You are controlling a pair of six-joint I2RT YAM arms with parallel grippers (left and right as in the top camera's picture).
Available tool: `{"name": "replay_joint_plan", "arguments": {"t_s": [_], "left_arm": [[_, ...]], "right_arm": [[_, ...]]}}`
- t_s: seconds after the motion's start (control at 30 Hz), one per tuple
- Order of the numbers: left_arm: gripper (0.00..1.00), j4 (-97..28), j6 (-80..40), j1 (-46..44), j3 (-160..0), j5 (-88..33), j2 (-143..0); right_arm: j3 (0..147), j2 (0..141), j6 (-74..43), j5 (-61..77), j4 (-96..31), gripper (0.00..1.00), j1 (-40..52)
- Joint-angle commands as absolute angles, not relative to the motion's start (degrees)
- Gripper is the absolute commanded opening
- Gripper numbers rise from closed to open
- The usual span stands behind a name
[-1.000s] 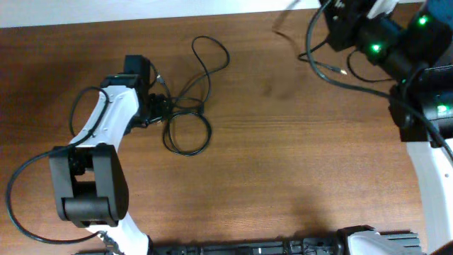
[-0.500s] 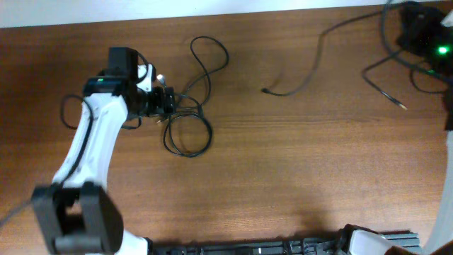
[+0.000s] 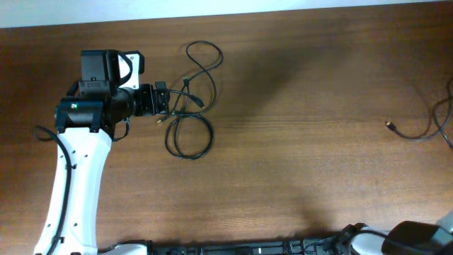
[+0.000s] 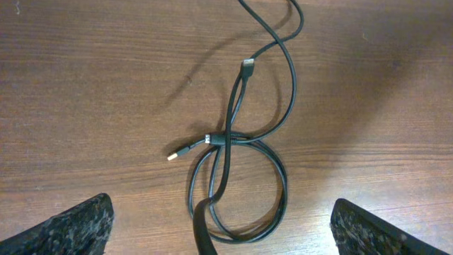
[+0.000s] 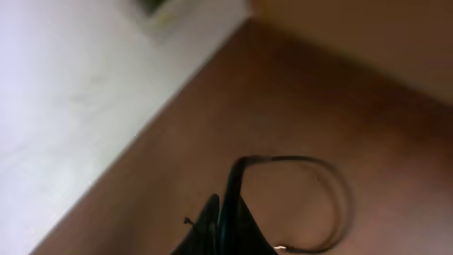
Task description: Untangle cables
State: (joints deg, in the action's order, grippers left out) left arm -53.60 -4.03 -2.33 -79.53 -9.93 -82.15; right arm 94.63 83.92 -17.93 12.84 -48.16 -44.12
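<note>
Overhead, the left gripper is pointing along the worktop near its far left corner. The tangled cables are lying just beside its tips. One thin loop is reaching toward the far edge, and a rounder coil is sitting closer to the middle. A lone cable is lying well apart at the right edge, with its plug end pointing inward.

From the left wrist, the fingers are standing wide apart and gripping nothing. The tangled cables are crossing below them. A gold-tipped plug is sticking out left of the crossing, and a dark plug is lying above it.

The right wrist picture is blurring badly. The right gripper is showing as a narrow dark wedge. Its fingers are seemingly pressing together on the lone cable, which is curving out beside the worktop's edge and a pale wall.
</note>
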Motion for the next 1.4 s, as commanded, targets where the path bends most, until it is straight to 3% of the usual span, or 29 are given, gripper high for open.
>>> {"name": "replay_joint_plan", "arguments": {"t_s": [0.0, 0.1, 0.13, 0.17, 0.23, 0.3, 0.47, 0.6, 0.67, 0.83, 1.1, 1.23, 1.37], "left_arm": [[0.99, -54.7, -3.0, -2.5, -80.6, -10.8, -81.2], [0.99, -55.9, -3.0, -2.5, -80.6, -10.8, -81.2], [0.99, -56.1, -3.0, -2.5, -80.6, -10.8, -81.2], [0.99, -56.3, -3.0, -2.5, -80.6, -10.8, -81.2], [0.99, -56.4, -3.0, -2.5, -80.6, -10.8, -81.2], [0.99, -56.7, -3.0, -2.5, -80.6, -10.8, -81.2], [0.99, -57.6, -3.0, -2.5, -80.6, -10.8, -81.2], [0.99, -57.7, -3.2, -2.5, -80.6, -10.8, -81.2], [0.99, -57.2, -3.9, -2.4, -80.6, -10.7, -81.2], [0.99, -55.0, -11.1, -2.5, -80.6, -10.8, -81.2], [0.99, -54.6, -10.9, -2.5, -80.9, -11.1, -79.2], [0.98, -54.8, 0.1, -2.5, -80.8, -11.1, -77.5], [0.99, -65.3, 8.2, -2.5, -80.7, -10.9, -78.3]], "right_arm": [[95.4, 86.4, -16.4, 2.9, -48.8, 0.04, -46.2], [95.4, 89.0, -16.3, 0.3, -49.8, 0.05, -47.6], [95.4, 89.9, -16.4, 0.4, -50.5, 0.22, -48.0], [95.4, 91.0, -16.4, 0.4, -51.3, 0.5, -48.1], [95.4, 92.7, -16.4, 0.4, -52.7, 0.8, -48.1], [95.3, 93.8, -16.4, 0.4, -54.1, 0.95, -48.1], [95.3, 93.8, -16.3, 5.1, -55.6, 0.99, -48.0], [95.3, 93.8, -8.1, 25.2, -57.0, 0.99, -46.8], [95.3, 93.8, -7.2, 28.6, -57.4, 0.99, -44.5], [95.1, 94.0, -6.1, 28.7, -57.8, 0.99, -33.9], [95.0, 97.6, -3.2, 28.7, -55.5, 0.99, -12.7], [95.0, 103.4, -3.4, 28.7, -54.4, 0.99, -3.0], [95.0, 107.1, -3.9, 28.8, -49.9, 0.94, 2.9]]}}
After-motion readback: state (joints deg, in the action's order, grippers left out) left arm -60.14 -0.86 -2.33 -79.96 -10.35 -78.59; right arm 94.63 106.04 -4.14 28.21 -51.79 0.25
